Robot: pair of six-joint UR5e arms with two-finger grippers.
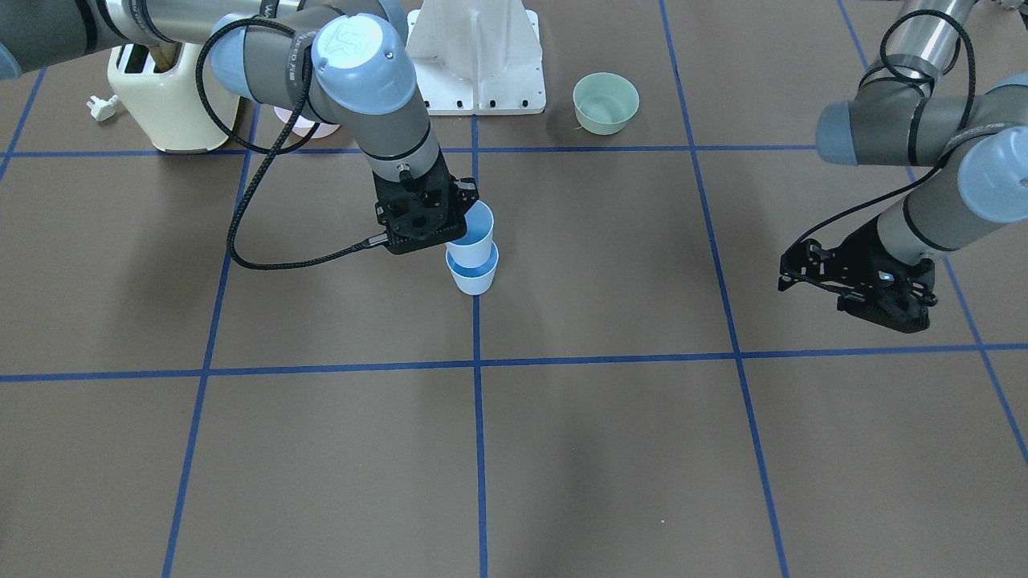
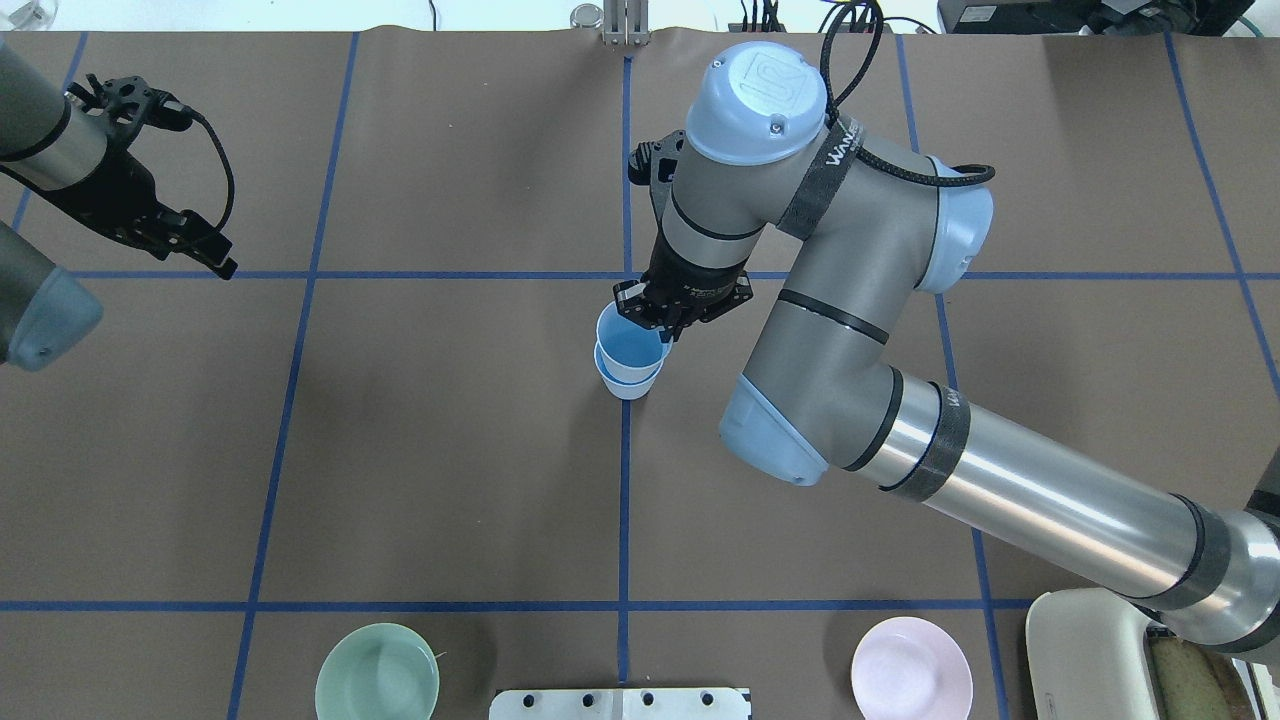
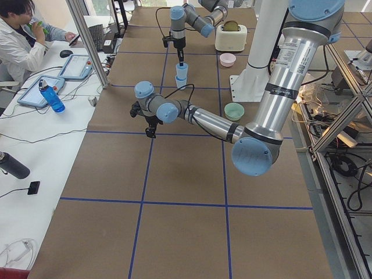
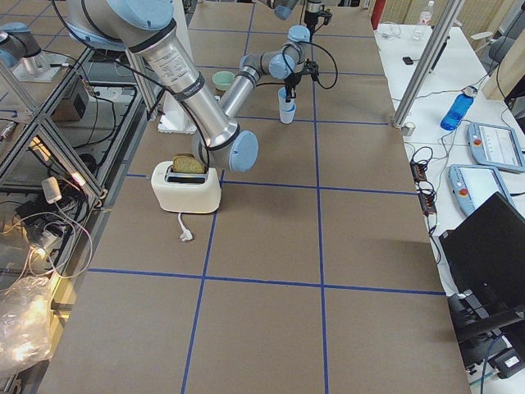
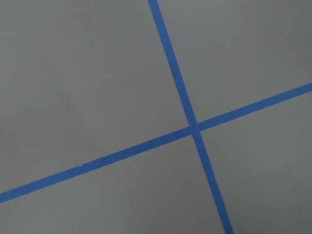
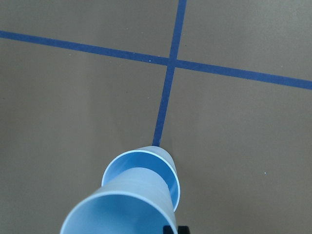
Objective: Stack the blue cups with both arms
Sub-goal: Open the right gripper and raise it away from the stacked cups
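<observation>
Two light blue cups are at the table's middle. The lower cup [image 1: 474, 279] [image 2: 628, 385] stands on the blue tape line. My right gripper [image 1: 459, 215] [image 2: 655, 318] is shut on the rim of the upper cup [image 1: 475, 237] [image 2: 630, 345], which is upright with its base in the lower cup's mouth. In the right wrist view the upper cup [image 6: 122, 209] reaches down into the lower cup [image 6: 168, 168]. My left gripper [image 1: 883, 311] [image 2: 205, 250] hovers empty far to the side and looks open. The left wrist view shows only table and tape.
A pale green bowl [image 1: 605, 103] [image 2: 377, 672] and a pink bowl [image 2: 910, 668] sit near the robot's base mount [image 1: 478, 56]. A cream toaster [image 1: 173, 96] stands under the right arm. An operator [image 3: 17, 40] sits beside the table.
</observation>
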